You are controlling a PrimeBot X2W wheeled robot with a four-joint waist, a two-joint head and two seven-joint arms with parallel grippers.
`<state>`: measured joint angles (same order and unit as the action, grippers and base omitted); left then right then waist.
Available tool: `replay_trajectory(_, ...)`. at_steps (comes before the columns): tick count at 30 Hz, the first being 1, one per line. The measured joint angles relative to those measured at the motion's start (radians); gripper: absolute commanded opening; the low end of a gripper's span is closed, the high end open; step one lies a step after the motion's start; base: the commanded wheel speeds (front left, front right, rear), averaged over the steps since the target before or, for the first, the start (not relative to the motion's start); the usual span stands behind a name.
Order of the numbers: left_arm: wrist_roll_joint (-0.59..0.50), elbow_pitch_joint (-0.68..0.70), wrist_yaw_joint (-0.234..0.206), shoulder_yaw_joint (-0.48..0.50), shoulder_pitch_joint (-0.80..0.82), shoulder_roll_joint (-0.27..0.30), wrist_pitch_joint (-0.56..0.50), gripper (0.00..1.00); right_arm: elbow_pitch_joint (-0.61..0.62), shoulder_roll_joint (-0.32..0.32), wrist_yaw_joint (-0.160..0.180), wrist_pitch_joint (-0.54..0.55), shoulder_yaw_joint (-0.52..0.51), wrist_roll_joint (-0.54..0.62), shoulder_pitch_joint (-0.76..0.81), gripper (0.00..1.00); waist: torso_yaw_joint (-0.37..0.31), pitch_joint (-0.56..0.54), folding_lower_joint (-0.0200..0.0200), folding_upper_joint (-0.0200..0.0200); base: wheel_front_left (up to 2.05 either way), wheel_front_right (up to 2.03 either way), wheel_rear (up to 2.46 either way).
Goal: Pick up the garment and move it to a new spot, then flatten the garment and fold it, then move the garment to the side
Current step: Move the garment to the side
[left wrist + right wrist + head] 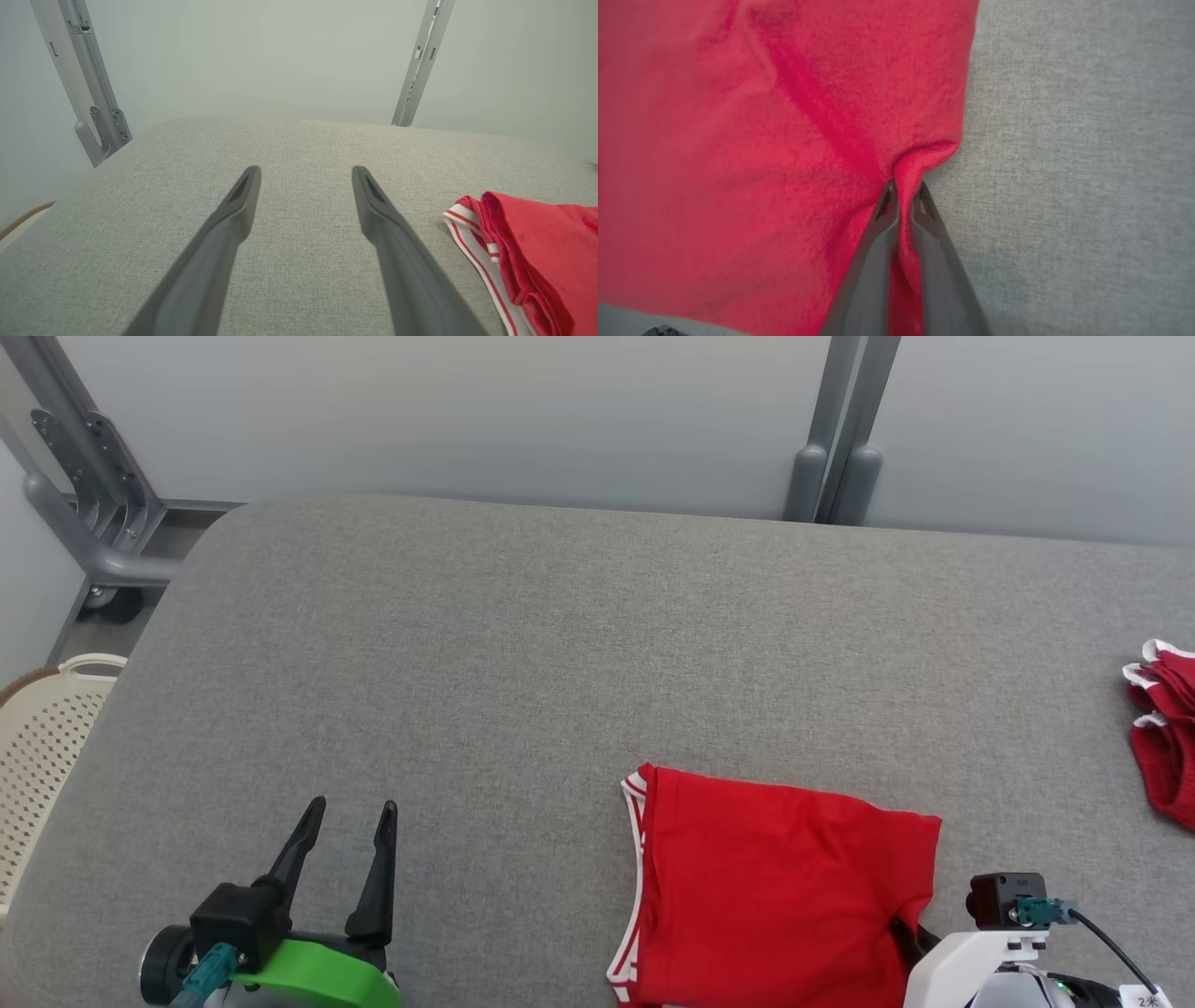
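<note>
So the red garment (775, 887) is lying on the grey fabric-covered table (467, 644), down near the front edge and to the robot's right of the middle. It looks mostly flat and folded over, with a white-and-red striped trim (638, 859) running down its left side. From the left wrist view, the garment (537, 247) sits off to the right of the fingers, and its trimmed edge is stacked in a couple of layers.

The right gripper (906, 186) has a proper pinch going. Both dark fingers are pressed nearly together, with a little ridge of red cloth bunched up between them. That's right at the garment's (761, 140) right-hand edge, where the cloth meets the bare grey surface. In the head view, the right wrist sits at the bottom right, just beside the garment's lower right corner.

The left gripper (353, 803) is at the lower left with its fingers spread wide and nothing between them, well apart from the garment. Its own camera shows the gripper (306, 170) over plain grey table, and the tips are clear of the surface.

Other stuff:
- A second red piece (1162, 737) with white trim sits at the table's far right edge.
- A cream perforated basket (42, 747) stands beside the table's left end.
- A grey metal frame (93, 495) stands against the pale wall.
</note>
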<state>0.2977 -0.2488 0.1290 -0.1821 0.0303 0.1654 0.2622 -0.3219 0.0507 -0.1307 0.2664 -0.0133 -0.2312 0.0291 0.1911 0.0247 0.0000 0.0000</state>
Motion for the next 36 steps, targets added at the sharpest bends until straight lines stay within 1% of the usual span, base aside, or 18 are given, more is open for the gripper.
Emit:
replay_trajectory(6, -0.001, -0.002, 0.0, 0.004, -0.012, -0.001, 0.0, 1.0, -0.01, -0.001, 0.0, -0.002, 0.0, 0.008, -0.02, 0.0, -0.013, -0.014, 0.0, 0.0, 0.0, 0.0, 0.0)
replay_trajectory(10, -0.007, 0.0, 0.0, 0.012, -0.019, -0.006, 0.0, 1.0, 0.001, 0.007, 0.0, 0.028, 0.024, 0.054, -0.08, 0.0, -0.039, -0.015, 0.0, 0.0, 0.0, 0.0, 0.0)
replay_trajectory(12, -0.01, 0.003, 0.0, 0.016, -0.019, -0.011, 0.0, 1.0, 0.004, 0.041, -0.001, 0.042, 0.051, 0.06, -0.114, 0.0, -0.052, -0.013, 0.0, 0.0, 0.0, 0.0, 0.0)
replay_trajectory(18, -0.025, 0.021, 0.0, 0.033, 0.0, -0.033, 0.0, 1.0, 0.005, 0.179, -0.001, 0.081, 0.117, 0.059, -0.26, 0.0, -0.099, 0.01, 0.0, 0.0, 0.0, 0.0, 0.0)
replay_trajectory(24, -0.045, 0.053, 0.0, 0.038, 0.042, -0.052, 0.0, 1.0, 0.005, 0.271, -0.001, 0.127, 0.164, 0.017, -0.424, 0.0, -0.146, 0.058, 0.0, 0.0, 0.0, 0.0, 0.0)
replay_trajectory(28, -0.055, 0.075, 0.0, 0.044, 0.071, -0.049, 0.0, 1.0, -0.004, 0.327, -0.001, 0.183, 0.231, -0.004, -0.558, 0.0, -0.188, 0.099, 0.0, 0.0, 0.0, 0.0, 0.0)
replay_trajectory(32, -0.062, 0.097, 0.0, 0.04, 0.119, -0.037, 0.0, 1.0, -0.009, 0.382, -0.001, 0.247, 0.274, -0.032, -0.668, 0.0, -0.233, 0.152, 0.0001, 0.0, 0.0, 0.0, 0.0)
replay_trajectory(36, -0.064, 0.111, 0.0, 0.03, 0.157, -0.028, 0.0, 1.0, 0.013, 0.452, -0.001, 0.279, 0.285, -0.045, -0.745, 0.0, -0.281, 0.204, 0.0001, 0.0, 0.0, 0.0, 0.0)
